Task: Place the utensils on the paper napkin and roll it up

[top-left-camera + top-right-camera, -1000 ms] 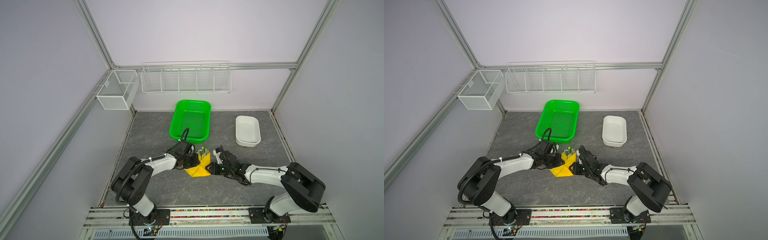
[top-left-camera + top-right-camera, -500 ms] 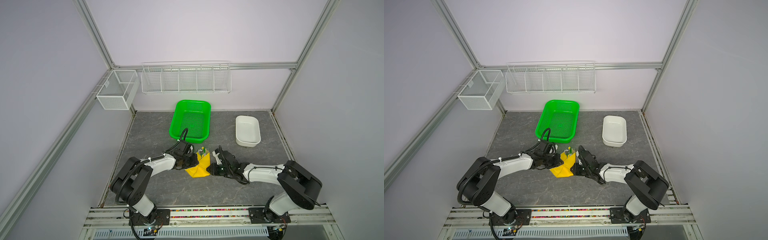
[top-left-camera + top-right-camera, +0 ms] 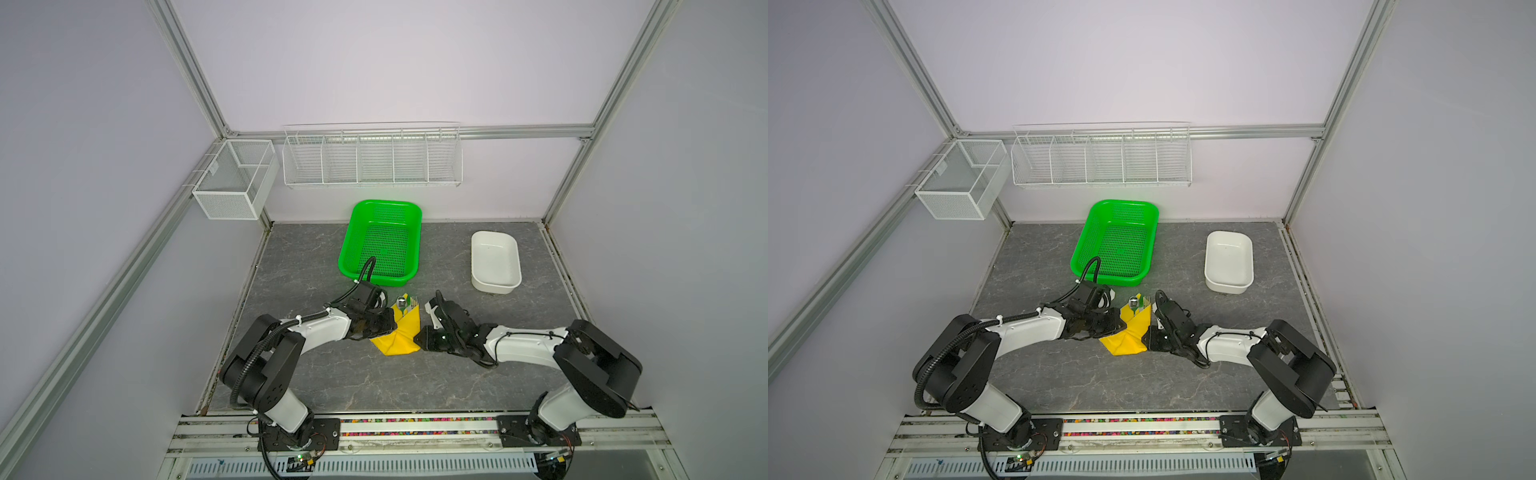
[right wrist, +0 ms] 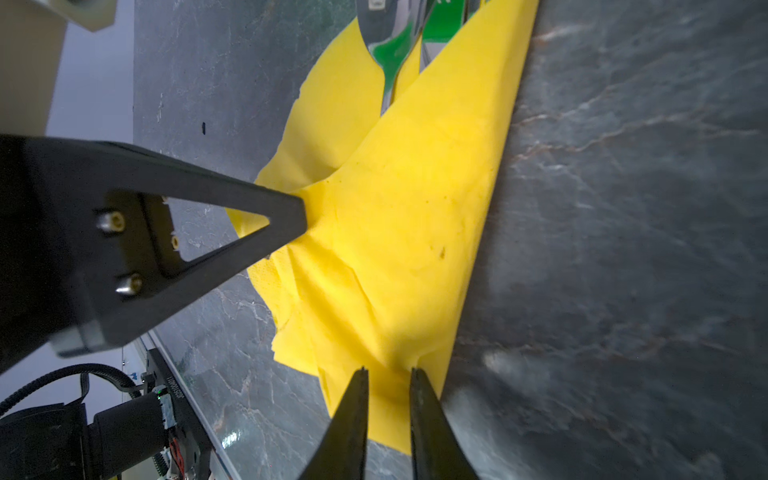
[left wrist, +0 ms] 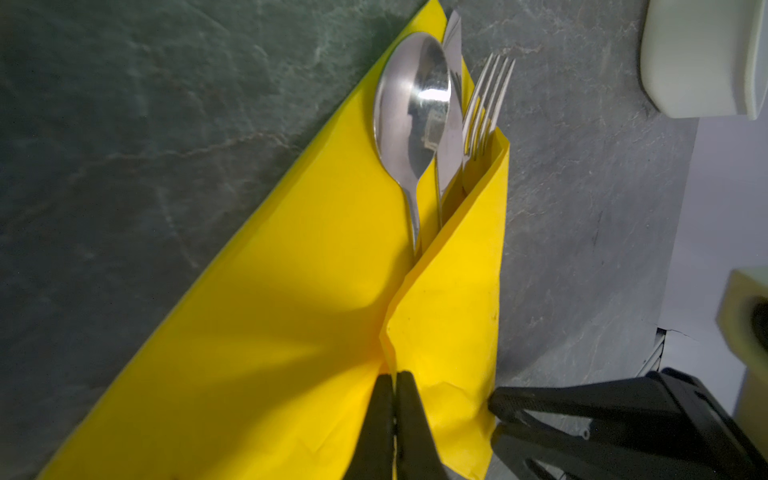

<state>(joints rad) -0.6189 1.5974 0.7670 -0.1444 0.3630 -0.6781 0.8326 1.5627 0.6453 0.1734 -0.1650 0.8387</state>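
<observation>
The yellow paper napkin point(image 3: 401, 337) point(image 3: 1128, 337) lies at the table's middle, one side folded over the utensils. The spoon point(image 5: 409, 104), knife point(image 5: 451, 137) and fork point(image 5: 486, 95) stick out of its far end, their handles hidden under the flap. In both top views the utensils' heads point(image 3: 405, 302) point(image 3: 1137, 301) point toward the basket. My left gripper point(image 5: 395, 376) point(image 3: 388, 328) is shut, pinching the flap's edge from the left. My right gripper point(image 4: 388, 370) point(image 3: 419, 338) is at the napkin's right folded edge, its jaws closed on the bunched paper with a narrow gap.
A green perforated basket point(image 3: 384, 202) stands just behind the napkin. A white tub point(image 3: 494, 286) sits at the back right. A wire rack point(image 3: 372, 156) and a mesh box point(image 3: 232, 178) hang on the walls. Both forearms lie low on the table, flanking the napkin.
The right gripper's jaws have narrowed onto the napkin's right edge. The left gripper has kept its pinch and the arms have barely moved.
</observation>
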